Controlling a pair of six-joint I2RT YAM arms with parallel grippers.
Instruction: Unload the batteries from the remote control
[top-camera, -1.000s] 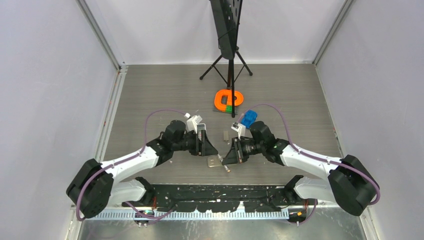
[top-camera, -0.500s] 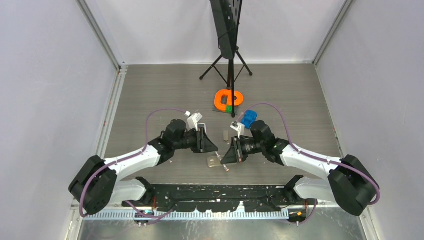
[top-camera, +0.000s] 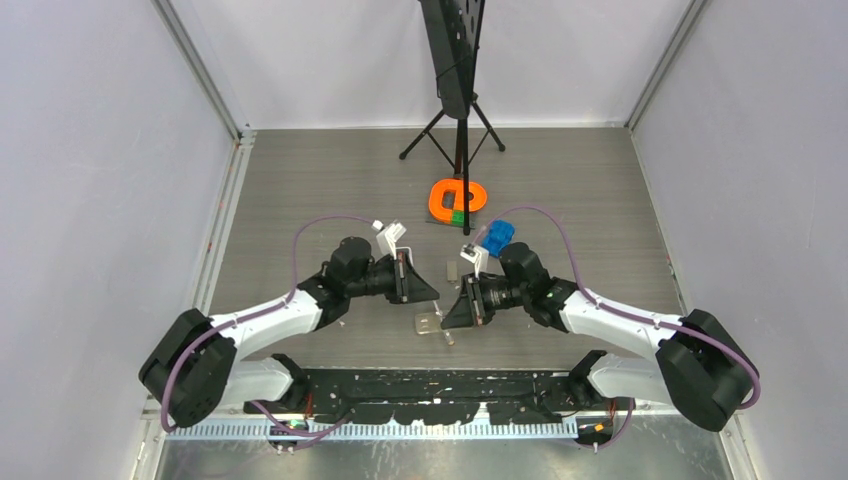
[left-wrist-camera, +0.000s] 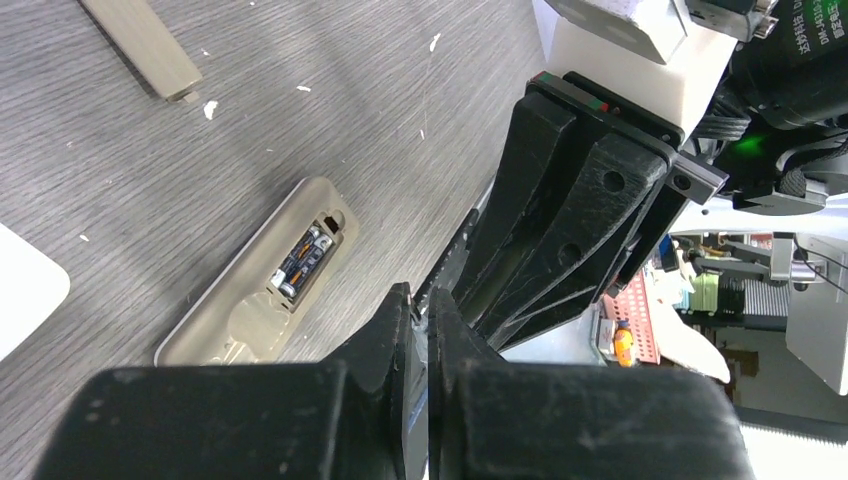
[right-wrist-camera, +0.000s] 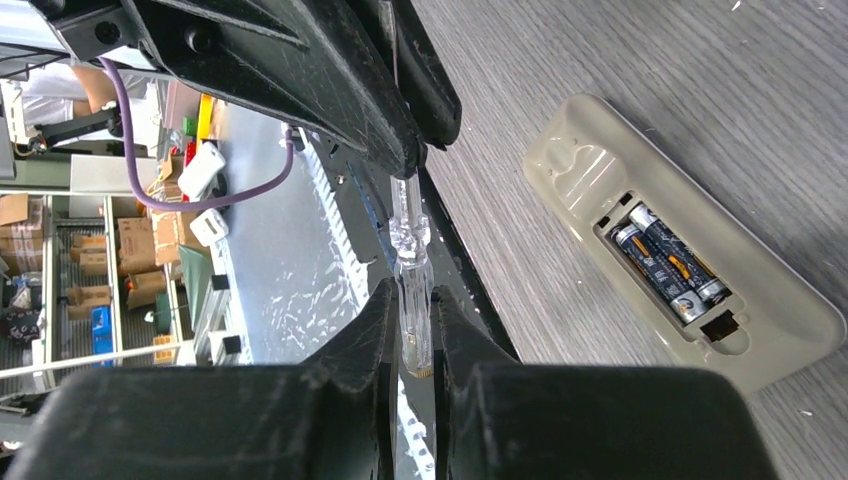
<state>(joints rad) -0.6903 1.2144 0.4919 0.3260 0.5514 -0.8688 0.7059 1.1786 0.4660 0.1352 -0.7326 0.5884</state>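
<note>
Right end effector (right-wrist-camera: 415, 305) clamps the tool (right-wrist-camera: 410, 230); left end effector (left-wrist-camera: 418, 305) is pinched together, apparently on the tool's far tip. Batteries (right-wrist-camera: 665, 262) beside them look light, slick, snug: pry an end.

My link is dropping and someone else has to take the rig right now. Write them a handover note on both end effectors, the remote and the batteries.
Left end effector: shut, apparently pinching the far tip of the stick tool.
Right end effector: shut on the stick tool's clear handle.
Remote: lies back-up on the table between the arms, compartment open.
Cover: off, lying on the table apart from the remote.
Batteries: two, side by side in the compartment.
Done: cover removed.
Left: get both batteries out; neither is out yet.
</note>
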